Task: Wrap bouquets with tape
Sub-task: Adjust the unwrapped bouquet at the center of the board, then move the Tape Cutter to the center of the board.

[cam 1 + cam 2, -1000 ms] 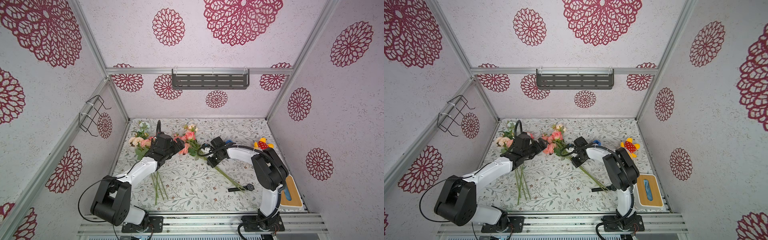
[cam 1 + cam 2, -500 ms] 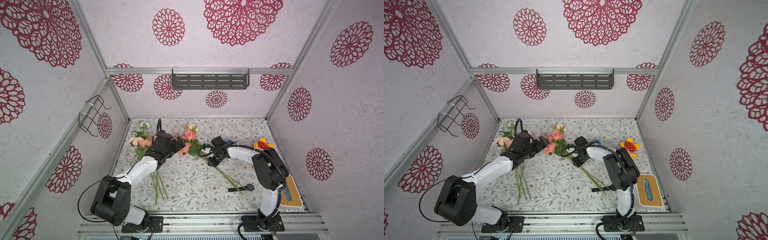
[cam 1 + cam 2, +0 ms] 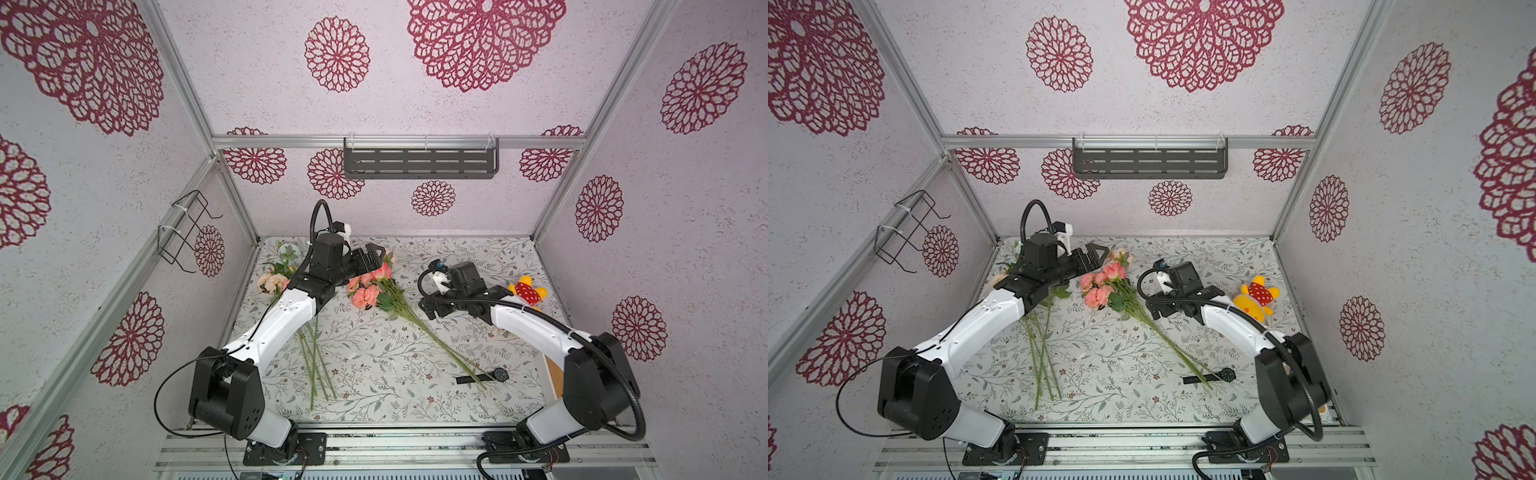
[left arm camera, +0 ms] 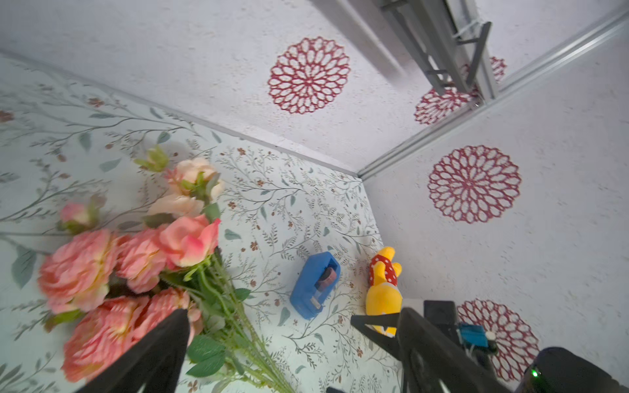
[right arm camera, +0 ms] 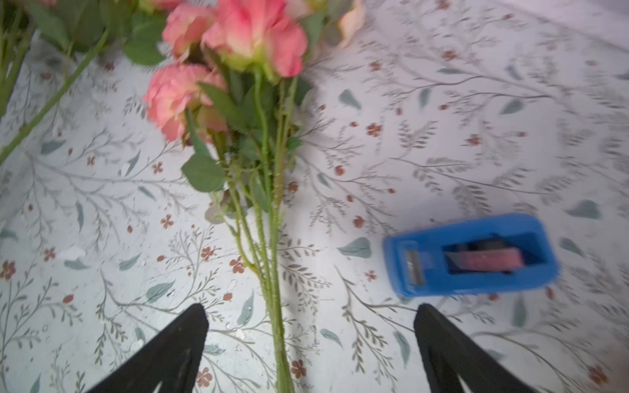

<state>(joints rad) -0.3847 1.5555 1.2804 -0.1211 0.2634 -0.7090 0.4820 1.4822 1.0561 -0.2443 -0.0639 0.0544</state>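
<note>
**Both tools empty, tape pickup looks next**

Right tool (image 5: 311, 308) has its jaws spread wide and grips nothing. It is well above the bench (image 3: 374, 374), and in its wrist view the stems of the centre bouquet (image 3: 374, 291) run between the jaws. The tape dispenser (image 5: 469, 255) lies on the bench just beside those stems, between them and the plush toy (image 3: 525, 291). The right wrist hides it in both top views.

Left tool (image 3: 371, 258) is also wide open and empty, above the centre blooms. The second bouquet (image 3: 272, 282) lies partly under the left arm.

Probably the fetch-tape step. Cannot tell if any tape is on the stems yet. The next move likely needs the right tool on the dispenser's strip end while the left pins the stems.

Count: two bouquets, one dispenser, one toy, one wristwatch (image 3: 484, 376), two tools.
</note>
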